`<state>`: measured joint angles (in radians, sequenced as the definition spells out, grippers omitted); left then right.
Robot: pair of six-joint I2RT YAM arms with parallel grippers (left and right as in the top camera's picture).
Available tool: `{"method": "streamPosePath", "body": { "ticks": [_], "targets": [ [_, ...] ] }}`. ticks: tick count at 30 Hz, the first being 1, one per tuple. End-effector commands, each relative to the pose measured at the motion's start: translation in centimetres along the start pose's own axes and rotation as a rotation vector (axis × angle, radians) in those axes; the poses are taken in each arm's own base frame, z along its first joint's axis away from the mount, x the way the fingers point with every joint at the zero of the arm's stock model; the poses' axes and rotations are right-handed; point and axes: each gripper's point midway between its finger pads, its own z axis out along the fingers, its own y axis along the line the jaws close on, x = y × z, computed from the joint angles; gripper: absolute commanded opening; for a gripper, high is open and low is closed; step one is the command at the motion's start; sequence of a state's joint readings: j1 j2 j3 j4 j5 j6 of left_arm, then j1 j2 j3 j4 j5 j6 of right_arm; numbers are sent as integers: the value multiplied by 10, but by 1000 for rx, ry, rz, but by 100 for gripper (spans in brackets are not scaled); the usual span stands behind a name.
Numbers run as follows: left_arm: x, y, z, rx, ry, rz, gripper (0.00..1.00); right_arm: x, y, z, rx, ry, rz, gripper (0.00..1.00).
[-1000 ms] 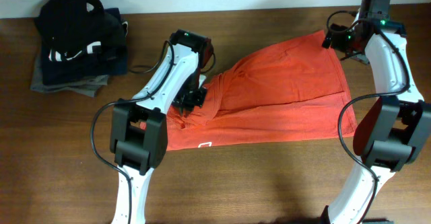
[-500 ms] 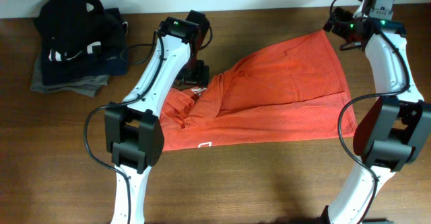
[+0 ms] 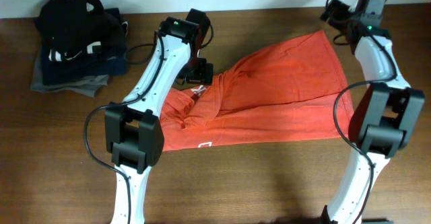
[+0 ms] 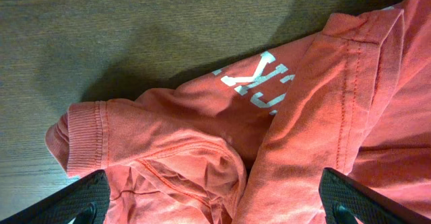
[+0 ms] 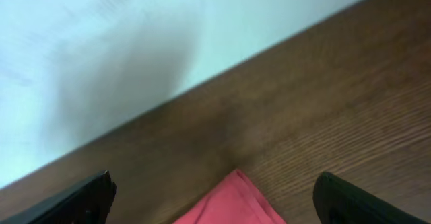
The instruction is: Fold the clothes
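The clothes, an orange-red T-shirt (image 3: 276,93), lie partly folded across the table with a small white logo (image 3: 206,144) near the front hem. In the left wrist view the shirt (image 4: 303,136) shows bunched folds, a ribbed edge (image 4: 84,133) and white print (image 4: 259,83). My left gripper (image 3: 200,72) hovers over the shirt's left, rumpled end; it (image 4: 215,207) is open, nothing between its fingers (image 4: 74,200). My right gripper (image 3: 335,19) hangs open above the shirt's far right corner (image 5: 232,200), its fingertips (image 5: 363,204) well apart from the cloth.
A pile of black, navy and grey folded garments (image 3: 77,39) sits at the table's far left. A white wall (image 5: 101,49) runs just behind the table's back edge, close to the right gripper. Bare wood (image 3: 269,177) lies in front of the shirt.
My left gripper opened, let go of the shirt fold and drew back toward the far edge. The released cloth lies bunched. The right gripper moved back toward the far edge, still open.
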<state>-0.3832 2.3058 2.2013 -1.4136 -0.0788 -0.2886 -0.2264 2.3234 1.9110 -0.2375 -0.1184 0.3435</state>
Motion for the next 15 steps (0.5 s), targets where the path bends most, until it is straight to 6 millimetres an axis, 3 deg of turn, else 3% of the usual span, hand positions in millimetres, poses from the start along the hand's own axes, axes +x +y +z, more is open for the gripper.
{"method": "streamPosePath", "body": {
  "ticks": [1,6,15],
  "targets": [
    [-3,0,-14,17,-30,-15,99,7,-1,12,-4,3,-1,99],
    [-4,0,-14,18,-34,-15,99,29,-9,31,5,41,-1,98],
    [-5,-1,-14,20,-40,-16,99,60,3,48,30,86,-113,98]
  ]
}}
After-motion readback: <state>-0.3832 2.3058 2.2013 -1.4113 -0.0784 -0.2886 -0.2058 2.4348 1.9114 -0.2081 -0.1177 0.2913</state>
